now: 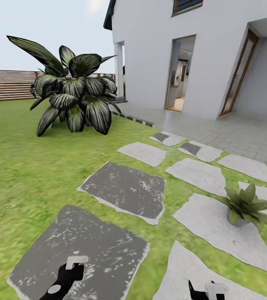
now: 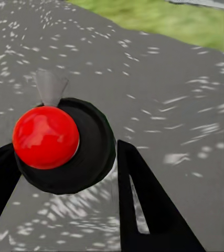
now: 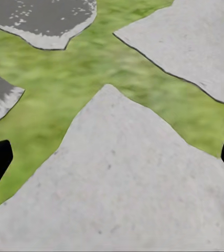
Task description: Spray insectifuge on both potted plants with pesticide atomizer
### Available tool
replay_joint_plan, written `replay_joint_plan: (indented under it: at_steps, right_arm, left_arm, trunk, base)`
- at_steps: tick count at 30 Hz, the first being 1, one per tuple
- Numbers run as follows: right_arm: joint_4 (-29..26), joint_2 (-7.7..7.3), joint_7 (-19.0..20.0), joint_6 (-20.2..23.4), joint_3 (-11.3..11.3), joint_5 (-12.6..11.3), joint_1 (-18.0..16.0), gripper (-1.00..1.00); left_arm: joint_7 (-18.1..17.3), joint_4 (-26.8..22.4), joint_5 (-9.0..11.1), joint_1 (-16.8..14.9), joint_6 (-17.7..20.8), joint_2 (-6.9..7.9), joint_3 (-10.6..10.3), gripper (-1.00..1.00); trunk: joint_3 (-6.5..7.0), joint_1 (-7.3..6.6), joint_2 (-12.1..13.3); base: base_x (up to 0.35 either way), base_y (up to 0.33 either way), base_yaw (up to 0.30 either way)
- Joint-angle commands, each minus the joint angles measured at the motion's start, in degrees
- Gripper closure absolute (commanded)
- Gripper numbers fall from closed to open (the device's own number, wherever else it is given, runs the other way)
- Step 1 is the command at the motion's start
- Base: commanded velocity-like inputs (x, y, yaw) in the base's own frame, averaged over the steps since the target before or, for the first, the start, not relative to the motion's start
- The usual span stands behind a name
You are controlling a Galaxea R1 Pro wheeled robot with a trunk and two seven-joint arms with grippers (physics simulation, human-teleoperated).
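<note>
The garden spreads ahead of me: green lawn [image 1: 21, 166], grey stepping stones [image 1: 127, 189], a slatted wooden fence [image 1: 6, 84] at the upper left of the head view, and a white house [image 1: 179, 50] with an open doorway at the upper right. A big dark leafy bush [image 1: 73, 98] stands on the grass in the upper left.

My left tool [image 1: 66, 277], at the lower left of the head view, is clenched on the pesticide atomizer [image 2: 64, 144]. In the left wrist view its round dark body and red mark sit between my two black fingers [image 2: 143, 205], over a dark speckled stone. My right tool [image 1: 204, 289], at the bottom right of the head view, is spread wide with nothing in it; its wrist view has the two finger tips far apart over a pale stone.

One potted plant [image 1: 246, 204] stands at the right of the head view on a pale stone; its grey pot is barely visible under the leaves, and I cannot tell what fills it.

I judge the main risk to be spraying from here: the plant is well apart from the atomizer and off to the side, so the insectifuge would fall on stone and grass. I also cannot tell which way the nozzle faces, so a misaimed spray is possible. The bush could be mistaken for a target.
</note>
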Motion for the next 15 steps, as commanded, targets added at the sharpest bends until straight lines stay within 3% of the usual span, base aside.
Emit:
replay_joint_plan:
  at_steps: [1,15]
  right_arm:
    - [0.10,0.03,-0.03,-0.17,-0.19,0.19,-0.04,-1.00]
    - [0.15,0.03,-0.04,-0.17,-0.19,0.19,-0.04,-1.00]
  left_arm:
    - [0.06,0.03,0.05,-0.03,-0.19,0.01,0.03,1.00]
    - [0.05,-0.01,0.05,-0.03,-0.14,-0.04,0.03,1.00]
  trunk:
    - [-0.05,0.00,-0.02]
    - [-0.05,0.00,-0.02]
  base:
    - [0.081,-0.275,-0.300]
    - [0.127,-0.272,-0.300]
